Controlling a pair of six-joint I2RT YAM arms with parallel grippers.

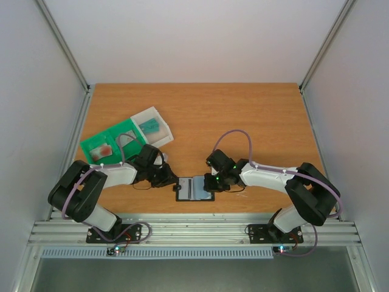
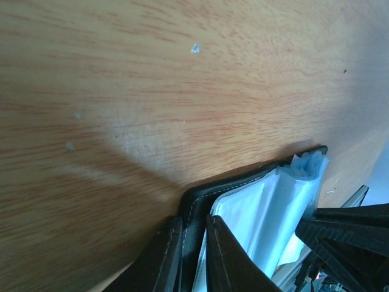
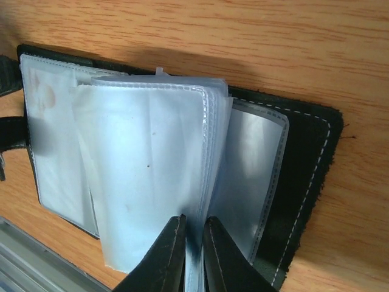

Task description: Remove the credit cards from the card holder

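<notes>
While the left end effector (image 2: 193, 226) clamps the open card holder (image 1: 195, 188) by its cover, the right end effector (image 3: 194, 220) pinches the sleeves (image 3: 146, 158), holder flat between both.

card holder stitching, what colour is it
White stitching on the black card holder, clearest in the right wrist view.

We log left arm (image 1: 112, 176) and right arm (image 1: 267, 176): white shells, chunky black joints. Lilac cables (image 1: 234, 132) loop along both. Black base plates (image 1: 115, 233). Green lights (image 1: 233, 165) on right wrist. Fingers (image 3: 167, 255) dark, tapered.
</notes>
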